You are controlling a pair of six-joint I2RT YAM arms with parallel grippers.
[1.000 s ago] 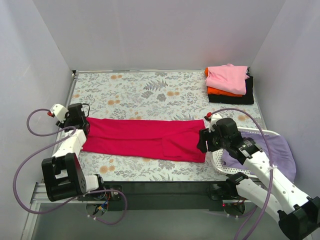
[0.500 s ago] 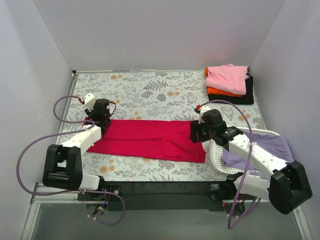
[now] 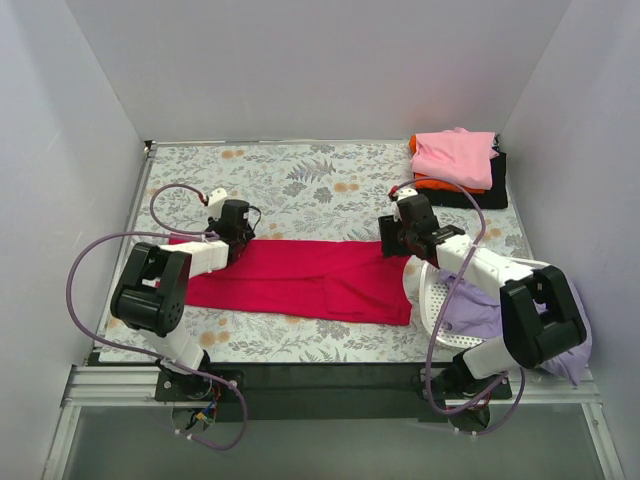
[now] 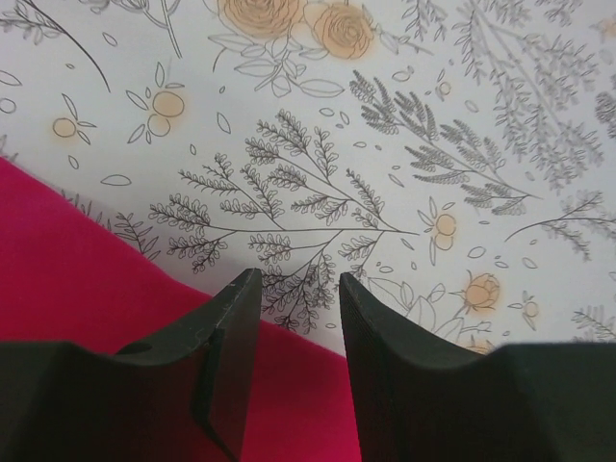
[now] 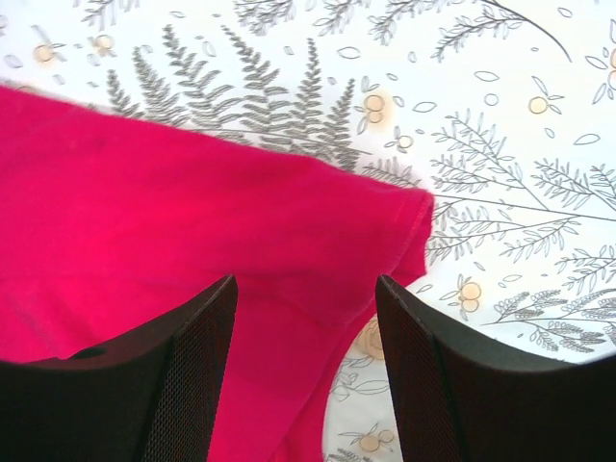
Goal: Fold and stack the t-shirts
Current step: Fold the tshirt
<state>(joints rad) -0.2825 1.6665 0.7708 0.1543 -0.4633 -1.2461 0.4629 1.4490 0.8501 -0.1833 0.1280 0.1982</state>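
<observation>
Both grippers had moved since the earlier frame, from the two ends of the red t-shirt (image 3: 300,275) up to its far edge. The left gripper (image 4: 296,279) stood with a narrow gap and held nothing, the cloth edge just under its fingers. The right gripper (image 5: 303,281) stood wider, also empty, above the shirt's far corner.

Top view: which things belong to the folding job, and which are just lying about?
Job: crimson t-shirt, spread flat; pink t-shirt, orange t-shirt and black t-shirt, stacked at the far right; lavender t-shirt, in the white mesh basket.
Lying about: that basket; floral tablecloth.
</observation>
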